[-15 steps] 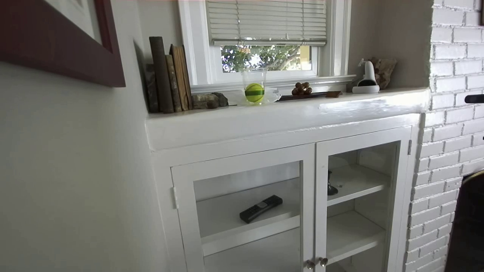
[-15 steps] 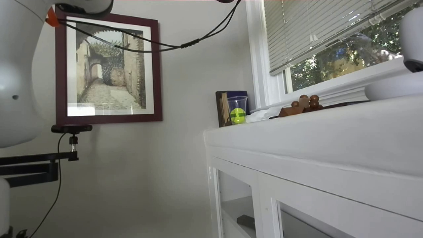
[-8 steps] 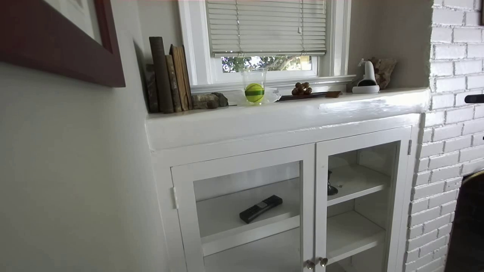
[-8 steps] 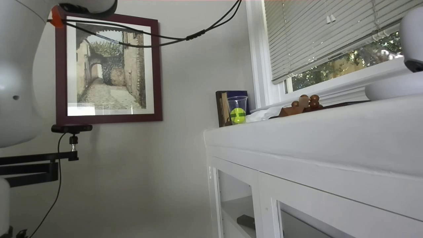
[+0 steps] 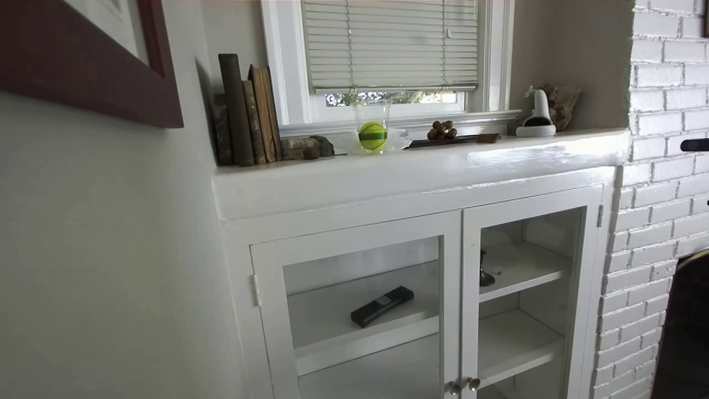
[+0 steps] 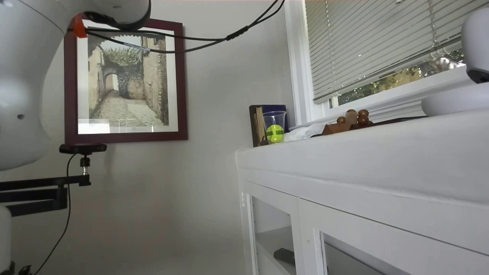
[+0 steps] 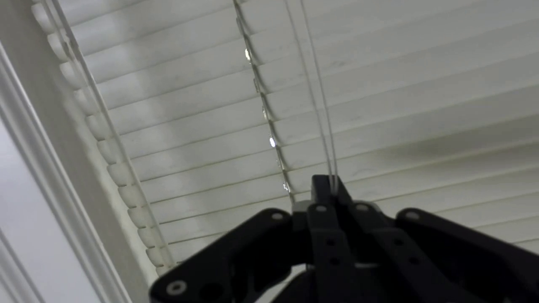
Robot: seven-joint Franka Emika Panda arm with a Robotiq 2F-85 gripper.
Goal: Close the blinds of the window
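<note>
1. In an exterior view the white arm [image 6: 23,84] stands at the frame's left edge, its thick link rising nearly upright and bending over at the top into a rounded joint; black cables [image 6: 237,33] sag from it toward the top.
2. In the wrist view the end effector [image 7: 332,189] reaches up from the bottom, clenched, its black fingertips pinching two thin, pale cords [image 7: 326,105]; these run upward nearly straight.
3. The blinds [image 5: 393,47] spread behind the end effector, to both sides; I cannot tell whether it touches them; in both exterior views their bottom rail hangs just above the lower edge of the window [image 5: 424,100], foliage showing between.
4. The slats are thin, smooth and overlapping; the white-painted counter [image 5: 332,180] has a rounded front edge; it carries upright, worn books [image 5: 252,122] and a clear cup [image 5: 372,113] holding a yellow-green ball [image 5: 373,136].
</note>
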